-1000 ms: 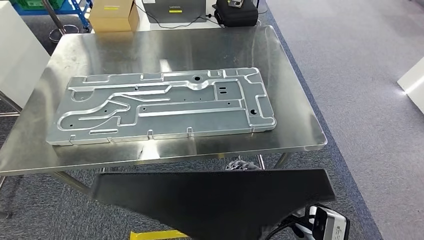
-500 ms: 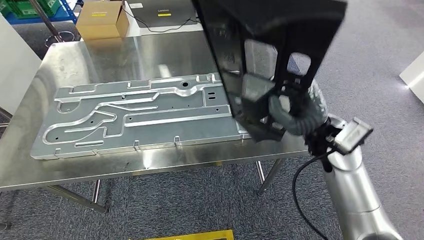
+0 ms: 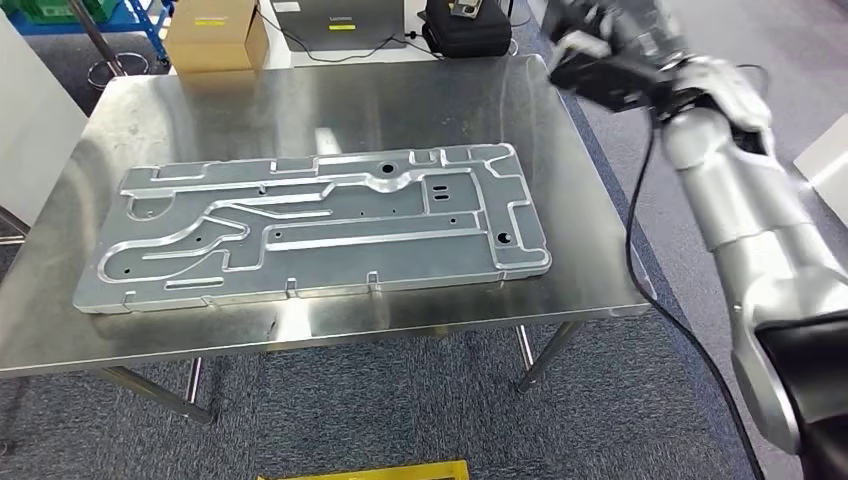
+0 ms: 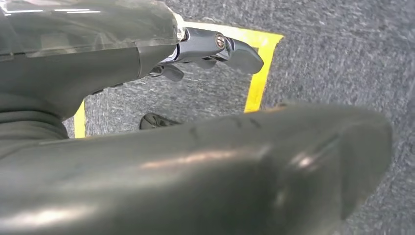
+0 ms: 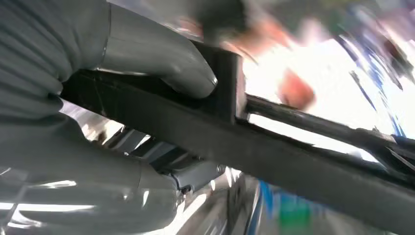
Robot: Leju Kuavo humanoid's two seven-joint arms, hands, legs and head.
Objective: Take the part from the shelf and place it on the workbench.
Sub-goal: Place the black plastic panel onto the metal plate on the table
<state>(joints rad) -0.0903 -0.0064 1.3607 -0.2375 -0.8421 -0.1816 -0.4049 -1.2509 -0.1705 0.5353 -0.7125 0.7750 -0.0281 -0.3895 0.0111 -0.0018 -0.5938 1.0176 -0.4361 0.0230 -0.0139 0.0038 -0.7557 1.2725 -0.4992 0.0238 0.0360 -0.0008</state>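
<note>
My right hand (image 5: 122,58) grips a black frame part (image 5: 293,156): its thick grey thumb lies over one side of a black bar, and the darker fingers come up from the other side. In the head view my right arm (image 3: 740,200) is raised at the right, with its wrist (image 3: 615,60) at the top edge above the far right corner of the steel workbench (image 3: 590,200). A large grey stamped metal plate (image 3: 320,225) lies flat on the workbench. My left hand (image 4: 215,46) hangs over grey carpet, fingers apart and holding nothing.
At the back of the bench stand a cardboard box (image 3: 212,35), a laptop (image 3: 350,18) and a black bag (image 3: 468,28). The right part of the bench top is bare steel. Yellow floor tape (image 3: 380,470) runs in front of the bench. A white object (image 3: 825,160) stands at far right.
My right arm has swung up and back with the black part, which half a second ago hung over the bench's right end and has now left the head view. The camera has shifted slightly.
</note>
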